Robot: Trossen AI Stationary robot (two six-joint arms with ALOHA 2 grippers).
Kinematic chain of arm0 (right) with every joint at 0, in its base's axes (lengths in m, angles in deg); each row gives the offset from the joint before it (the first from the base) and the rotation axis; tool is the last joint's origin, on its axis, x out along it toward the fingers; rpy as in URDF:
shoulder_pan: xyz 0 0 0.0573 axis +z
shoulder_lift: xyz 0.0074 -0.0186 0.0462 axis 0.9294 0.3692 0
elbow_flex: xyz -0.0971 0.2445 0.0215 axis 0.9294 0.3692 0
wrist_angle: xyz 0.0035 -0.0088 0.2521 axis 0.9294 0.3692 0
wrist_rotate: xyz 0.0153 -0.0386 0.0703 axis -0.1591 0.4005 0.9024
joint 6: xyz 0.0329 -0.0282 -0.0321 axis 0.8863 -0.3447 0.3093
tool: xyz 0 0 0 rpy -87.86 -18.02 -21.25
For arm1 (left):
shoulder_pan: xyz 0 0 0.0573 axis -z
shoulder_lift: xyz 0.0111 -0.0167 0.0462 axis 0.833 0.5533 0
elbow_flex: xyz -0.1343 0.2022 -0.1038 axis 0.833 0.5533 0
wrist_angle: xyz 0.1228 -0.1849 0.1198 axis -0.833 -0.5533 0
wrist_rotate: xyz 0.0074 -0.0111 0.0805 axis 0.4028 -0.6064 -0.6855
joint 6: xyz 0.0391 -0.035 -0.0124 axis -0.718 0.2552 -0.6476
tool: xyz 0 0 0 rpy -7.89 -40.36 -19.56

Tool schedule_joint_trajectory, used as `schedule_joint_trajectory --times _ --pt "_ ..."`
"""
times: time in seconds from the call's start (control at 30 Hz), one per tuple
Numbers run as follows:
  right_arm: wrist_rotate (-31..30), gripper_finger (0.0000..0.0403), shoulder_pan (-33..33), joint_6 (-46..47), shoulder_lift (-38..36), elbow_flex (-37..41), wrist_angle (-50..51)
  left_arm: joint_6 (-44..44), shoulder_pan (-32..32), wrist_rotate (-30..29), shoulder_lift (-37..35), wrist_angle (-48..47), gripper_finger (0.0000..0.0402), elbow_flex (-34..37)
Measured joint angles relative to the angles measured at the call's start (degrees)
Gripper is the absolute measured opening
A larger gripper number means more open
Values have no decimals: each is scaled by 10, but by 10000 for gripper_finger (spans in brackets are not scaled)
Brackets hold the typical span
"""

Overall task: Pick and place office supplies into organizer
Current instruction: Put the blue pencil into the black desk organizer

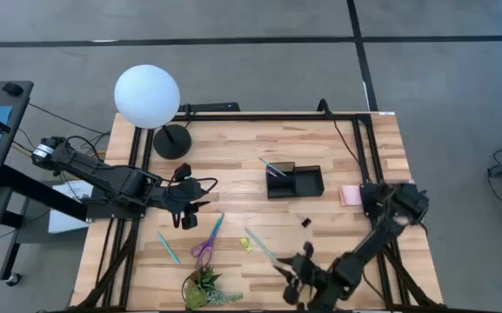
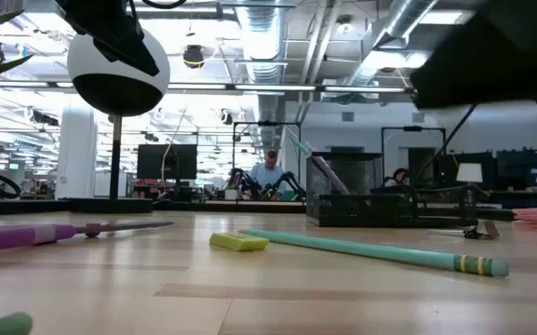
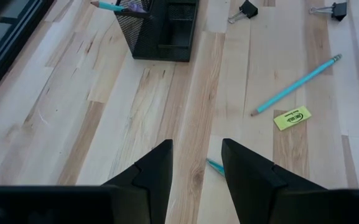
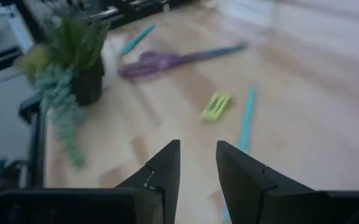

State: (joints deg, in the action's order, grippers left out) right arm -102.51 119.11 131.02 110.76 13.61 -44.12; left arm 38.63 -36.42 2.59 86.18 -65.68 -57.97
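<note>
The wooden counter (image 1: 338, 148) carried everything. At its far left stood a lamp with a white globe (image 1: 147, 96) on a black round base. The black mesh organizer (image 1: 294, 181) sat right of centre, a teal pen (image 1: 273, 166) leaning out of its taller compartment (the lower tray section looked empty from above). A small green plant (image 1: 203, 289) stood at the near edge, with the purple-handled scissors (image 1: 207, 238) just beyond it and another teal pen (image 1: 168, 246) to their left. A pink sticky-note pad (image 1: 349, 195) lay right of the organizer. A teal pencil (image 1: 261, 246) lay beside the tiny yellow piece (image 1: 245, 244), and a black clip (image 1: 304, 222) sat nearer the organizer.

The left claw (image 3: 196, 163) hovered left of centre, fingers parted, holding nothing. The right claw (image 4: 197, 160) hung low at the near edge, fingers apart around nothing, the pencil just ahead.
</note>
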Motion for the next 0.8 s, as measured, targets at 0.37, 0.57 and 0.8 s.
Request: schedule_joint_trajectory --times 0.37,0.57,0.8 --pt "-83 98 17 -23 129 -83 54 11 0 -3 0 1 135 0" --pt "-93 98 21 19 122 -87 132 21 0 -6 0 1 135 0" --pt "-88 98 17 89 153 -86 131 25 0 -12 0 1 135 0"
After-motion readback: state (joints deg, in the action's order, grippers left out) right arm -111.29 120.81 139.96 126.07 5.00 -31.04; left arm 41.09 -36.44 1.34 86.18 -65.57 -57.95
